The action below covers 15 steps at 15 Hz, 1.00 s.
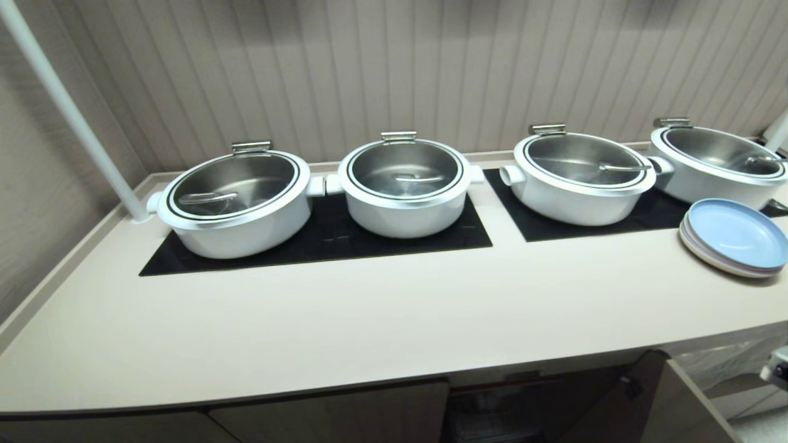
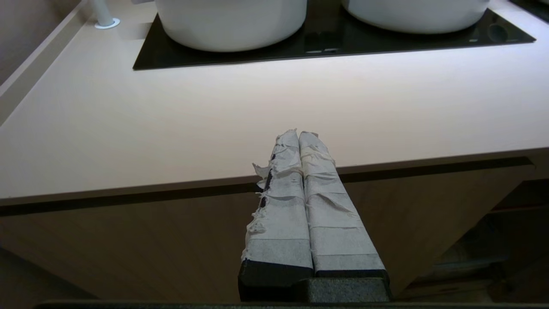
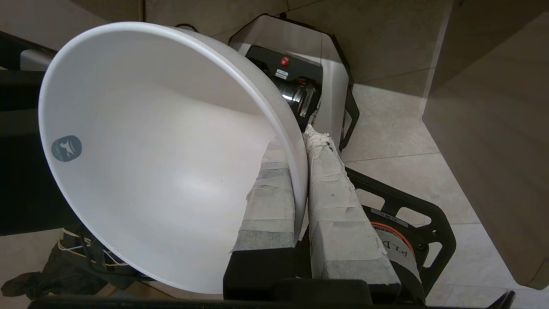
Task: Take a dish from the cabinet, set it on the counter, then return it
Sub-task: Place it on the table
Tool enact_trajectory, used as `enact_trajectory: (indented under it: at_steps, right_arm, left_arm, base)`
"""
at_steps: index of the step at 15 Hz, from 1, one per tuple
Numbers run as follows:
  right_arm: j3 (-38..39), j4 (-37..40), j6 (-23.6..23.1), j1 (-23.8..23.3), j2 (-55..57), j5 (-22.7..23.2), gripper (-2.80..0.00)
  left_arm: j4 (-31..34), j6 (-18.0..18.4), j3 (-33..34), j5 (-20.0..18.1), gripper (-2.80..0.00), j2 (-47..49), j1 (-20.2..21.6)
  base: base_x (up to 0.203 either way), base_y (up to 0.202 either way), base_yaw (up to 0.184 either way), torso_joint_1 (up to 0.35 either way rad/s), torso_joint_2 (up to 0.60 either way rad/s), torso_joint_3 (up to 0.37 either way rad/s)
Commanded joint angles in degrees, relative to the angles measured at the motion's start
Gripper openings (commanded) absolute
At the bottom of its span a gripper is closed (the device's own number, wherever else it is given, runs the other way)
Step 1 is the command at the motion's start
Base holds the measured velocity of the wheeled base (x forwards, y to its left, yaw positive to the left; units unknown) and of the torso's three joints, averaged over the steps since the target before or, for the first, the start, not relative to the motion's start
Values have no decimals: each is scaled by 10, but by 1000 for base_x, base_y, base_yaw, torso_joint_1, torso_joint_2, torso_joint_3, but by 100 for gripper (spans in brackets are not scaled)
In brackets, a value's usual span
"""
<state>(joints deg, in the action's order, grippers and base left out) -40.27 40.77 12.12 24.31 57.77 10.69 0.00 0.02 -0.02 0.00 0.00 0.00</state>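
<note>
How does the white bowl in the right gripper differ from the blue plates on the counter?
The bowl is white and deep; the blue plates are pastel and shallow. The bowl is single, tilted, pinched at its rim by the right gripper; the plates lie stacked flat on the counter. Both are round and empty.

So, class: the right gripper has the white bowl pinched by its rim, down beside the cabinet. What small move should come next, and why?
Probably lift the bowl up over the counter: the right gripper clamps its rim, and no bowl sits there yet.
</note>
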Motion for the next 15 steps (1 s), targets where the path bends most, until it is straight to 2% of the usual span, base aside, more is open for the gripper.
enact_trajectory:
  at_steps: [1, 10, 15]
  right_arm:
    - [1, 3, 0, 1, 0, -2, -280]
    - [0, 3, 2, 1, 1, -25, -280]
    - [-30, 4, 63, 13, 3, -26, -280]
  left_arm:
    - [0, 0, 0, 0, -280, 0, 0]
    - [0, 0, -1, 0, -280, 0, 0]
    - [0, 0, 0, 0, -280, 0, 0]
  base:
    - [0, 0, 0, 69, -147, -76]
    - [0, 0, 0, 28, -60, -27]
    - [0, 0, 0, 0, 0, 0]
